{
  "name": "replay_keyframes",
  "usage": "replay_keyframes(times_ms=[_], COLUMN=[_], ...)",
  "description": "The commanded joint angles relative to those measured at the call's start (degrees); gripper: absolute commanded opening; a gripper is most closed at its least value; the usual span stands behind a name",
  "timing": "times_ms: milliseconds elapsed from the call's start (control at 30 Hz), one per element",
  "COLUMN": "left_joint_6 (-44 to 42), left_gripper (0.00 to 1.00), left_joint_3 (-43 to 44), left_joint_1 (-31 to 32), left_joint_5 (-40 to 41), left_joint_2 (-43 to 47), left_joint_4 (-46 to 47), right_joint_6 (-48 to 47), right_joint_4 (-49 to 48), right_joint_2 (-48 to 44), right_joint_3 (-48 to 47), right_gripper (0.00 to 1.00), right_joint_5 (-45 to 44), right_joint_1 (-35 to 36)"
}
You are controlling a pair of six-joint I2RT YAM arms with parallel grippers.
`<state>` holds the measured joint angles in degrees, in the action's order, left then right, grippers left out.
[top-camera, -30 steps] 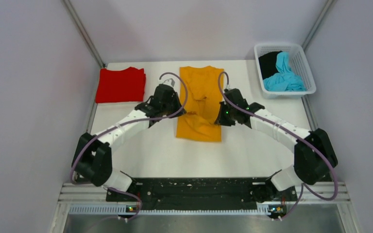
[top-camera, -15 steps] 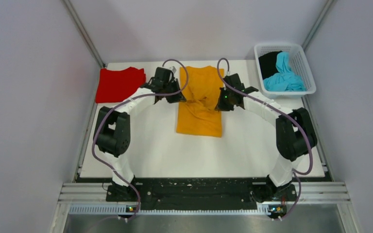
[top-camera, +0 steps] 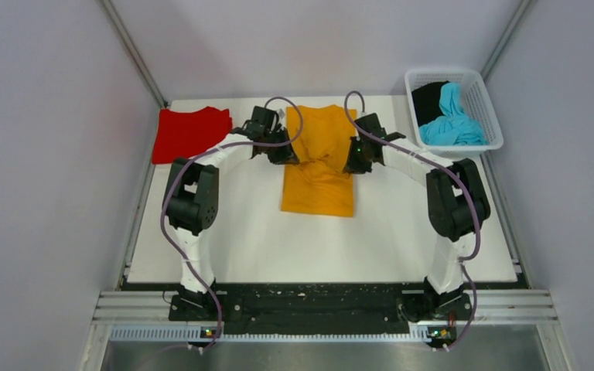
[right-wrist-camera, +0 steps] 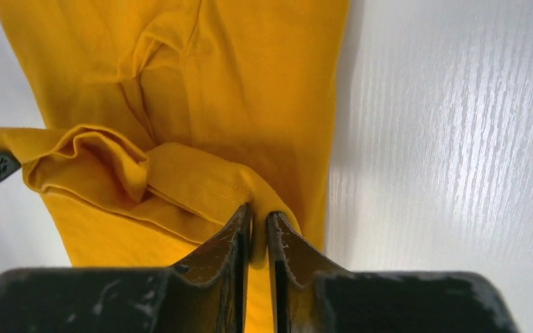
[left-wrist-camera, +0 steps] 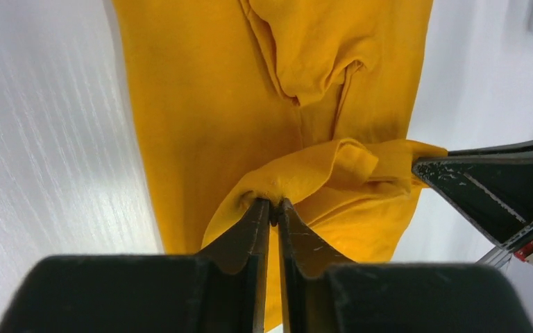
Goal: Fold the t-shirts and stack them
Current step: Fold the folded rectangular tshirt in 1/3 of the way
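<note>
Left pincer [left-wrist-camera: 274, 202]: starting to let go of a raised pinch of the orange-yellow t-shirt [left-wrist-camera: 201, 104]. Right pincer [right-wrist-camera: 258, 208]: likewise just opening, on the opposite edge. The fold sits nearer the collar than a second ago, with both arms reaching farther out; the fold looks about half done. Shirt lies mid-surface [top-camera: 240, 232]. Red t-shirt [top-camera: 189, 133]: folded, far left. Cyan-blue t-shirt [top-camera: 452, 124] and black t-shirt [top-camera: 429, 97]: in the basket [top-camera: 487, 108].

Left arm: is extended forward, wrist angled inward.
Left gripper [left-wrist-camera: 274, 202]: is starting to let go of the orange-yellow t-shirt [left-wrist-camera: 201, 104].
Right arm: is mirrored.
Right gripper [right-wrist-camera: 258, 208]: is starting to let go likewise.
</note>
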<state>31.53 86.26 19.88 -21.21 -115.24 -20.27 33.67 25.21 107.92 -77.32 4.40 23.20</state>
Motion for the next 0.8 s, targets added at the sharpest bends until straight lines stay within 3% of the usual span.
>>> replay_keyframes(times_ms=[0,67,133,167,333,767], left_joint_6=[-0.06,-0.42,-0.82,-0.96,-1.38,4.27], left_gripper=[0.25,0.54,0.89,0.97,0.99,0.99], left_joint_3=[3.15,3.77,4.59,4.71,0.13,-29.28], left_joint_1=[-0.35,-0.4,-0.54,-0.63,-0.73,-0.42], left_joint_5=[0.76,2.53,3.66,4.02,5.11,2.28], left_joint_2=[0.08,0.82,1.73,2.5,9.1,27.56], left_joint_4=[-0.57,-0.77,-1.43,-1.78,-1.48,4.01], right_joint_6=[-0.5,-0.58,-0.77,-0.82,-0.72,2.35], right_joint_4=[-0.97,-0.51,0.41,0.64,0.59,-8.3], right_joint_2=[2.62,3.28,3.12,2.78,-2.51,-23.43], right_joint_3=[-4.82,-6.35,-7.92,-8.33,-5.48,24.48], right_gripper=[0.2,0.32,0.5,0.59,0.97,0.99], right_joint_5=[-0.32,-0.17,-0.67,-0.99,-2.49,9.38], right_joint_1=[-1.33,-1.42,-1.49,-1.47,-1.45,-0.92])
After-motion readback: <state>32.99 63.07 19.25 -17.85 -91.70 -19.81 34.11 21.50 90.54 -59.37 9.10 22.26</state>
